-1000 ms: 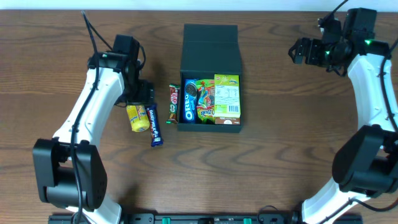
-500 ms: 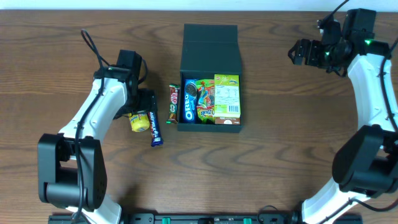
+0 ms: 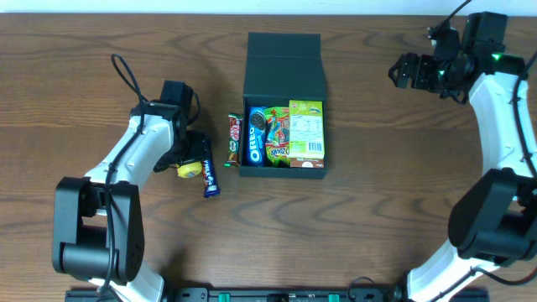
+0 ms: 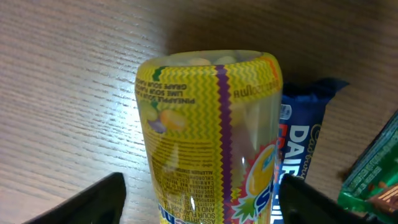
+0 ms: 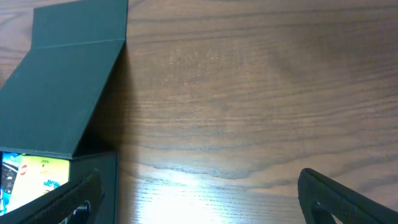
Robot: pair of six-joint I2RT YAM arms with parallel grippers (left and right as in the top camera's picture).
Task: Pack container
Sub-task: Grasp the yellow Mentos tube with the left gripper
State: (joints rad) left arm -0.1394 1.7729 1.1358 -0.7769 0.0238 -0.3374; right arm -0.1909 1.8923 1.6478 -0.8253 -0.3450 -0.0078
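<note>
The dark teal container [image 3: 284, 63] stands open at the table's middle, its flap lid folded back. Inside lie an Oreo pack [image 3: 258, 134], an orange snack pack [image 3: 277, 136] and a green carton [image 3: 305, 127]. A yellow candy tube [image 3: 190, 169] lies left of it, next to a blue Dairy Milk bar [image 3: 209, 170]. My left gripper [image 3: 186, 156] is open and straddles the yellow tube [image 4: 211, 137], with gaps on both sides of it. My right gripper [image 3: 406, 70] is open and empty at the far right; the container's lid [image 5: 68, 93] shows to its left.
A red-and-green wrapped bar [image 3: 235, 139] lies against the container's left wall; its green end [image 4: 373, 174] shows in the left wrist view, beside the Dairy Milk bar [image 4: 301, 137]. Bare wood lies under the right gripper [image 5: 205, 193].
My left gripper has moved toward the table's front edge and come down over the yellow tube. The right arm has not moved.
</note>
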